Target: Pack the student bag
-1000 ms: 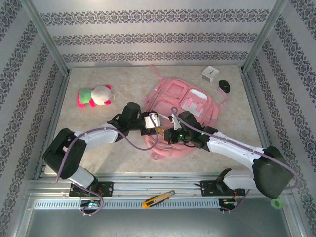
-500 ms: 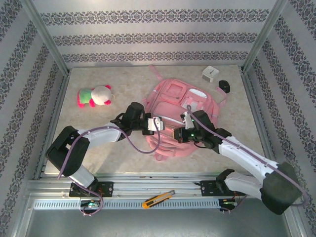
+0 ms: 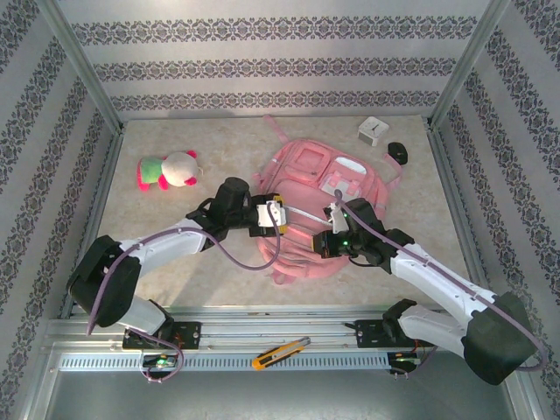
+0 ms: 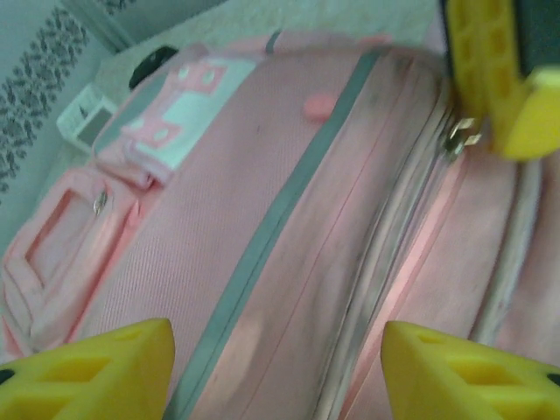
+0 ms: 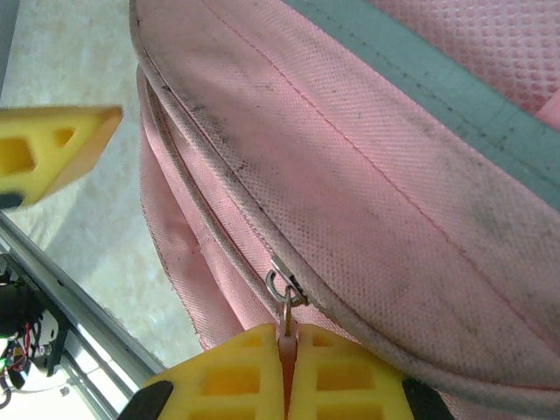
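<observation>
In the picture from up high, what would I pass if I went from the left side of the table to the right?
Stuffed toy → pink backpack → small white box → little black thing, going by their middles.

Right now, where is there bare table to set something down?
Bare beige tabletop between the pink-and-green plush toy and the large pink fabric backpack, and near-left below the left arm. Crowded: the far-right corner (white box, small black object), and the backpack's near edge, where left tool and right tool work.
</observation>
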Motion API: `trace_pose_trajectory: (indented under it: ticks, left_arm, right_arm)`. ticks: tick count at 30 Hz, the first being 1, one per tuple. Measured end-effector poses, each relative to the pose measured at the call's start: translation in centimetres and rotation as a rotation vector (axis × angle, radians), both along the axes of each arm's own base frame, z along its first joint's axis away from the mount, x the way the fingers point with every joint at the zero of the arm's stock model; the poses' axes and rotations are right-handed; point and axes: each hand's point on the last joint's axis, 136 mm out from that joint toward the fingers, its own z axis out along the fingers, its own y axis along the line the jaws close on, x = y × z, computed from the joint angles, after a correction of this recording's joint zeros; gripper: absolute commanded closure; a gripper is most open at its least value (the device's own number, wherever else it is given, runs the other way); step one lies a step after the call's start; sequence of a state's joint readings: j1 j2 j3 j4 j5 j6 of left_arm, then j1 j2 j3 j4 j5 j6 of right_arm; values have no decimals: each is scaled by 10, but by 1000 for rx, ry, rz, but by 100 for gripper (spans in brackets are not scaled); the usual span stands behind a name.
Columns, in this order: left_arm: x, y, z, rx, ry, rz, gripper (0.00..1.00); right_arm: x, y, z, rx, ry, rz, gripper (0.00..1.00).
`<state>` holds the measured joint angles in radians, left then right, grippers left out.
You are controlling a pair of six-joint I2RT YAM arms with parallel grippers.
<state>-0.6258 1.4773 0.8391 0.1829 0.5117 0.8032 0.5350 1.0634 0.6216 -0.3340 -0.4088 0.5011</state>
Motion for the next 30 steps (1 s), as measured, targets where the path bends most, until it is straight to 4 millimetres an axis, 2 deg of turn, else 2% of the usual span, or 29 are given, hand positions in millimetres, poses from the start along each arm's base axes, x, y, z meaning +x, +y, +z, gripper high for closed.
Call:
trace_pose_trajectory:
  ticks: [3, 7, 13, 15, 18, 21, 22, 30]
  left_arm:
    - [-6, -15, 6, 2, -9, -41, 35]
    - [-4, -31, 6, 12, -23, -76, 35]
    - [-5, -45, -16, 66, -3, -104, 42]
    - [-6, -49, -23, 79, 4, -114, 53]
    - [-8, -49, -30, 96, 12, -124, 82]
    - [-12, -49, -33, 116, 8, -142, 97]
    - [-12, -49, -34, 122, 6, -146, 100]
    - [-5, -35, -26, 127, -16, -158, 100]
  right_arm:
    - [0, 0, 0, 0, 0, 0, 100]
    - [0, 0, 0, 0, 0, 0, 100]
    - [-1, 1, 0, 0, 0, 5, 100]
    - [-1, 1, 0, 0, 0, 5, 100]
    - [-1, 1, 0, -1, -1, 3, 100]
    - [2, -2, 2, 2, -6, -10, 100]
    - [3, -3, 3, 6, -8, -14, 100]
    - [4, -32, 11, 37, -6, -55, 100]
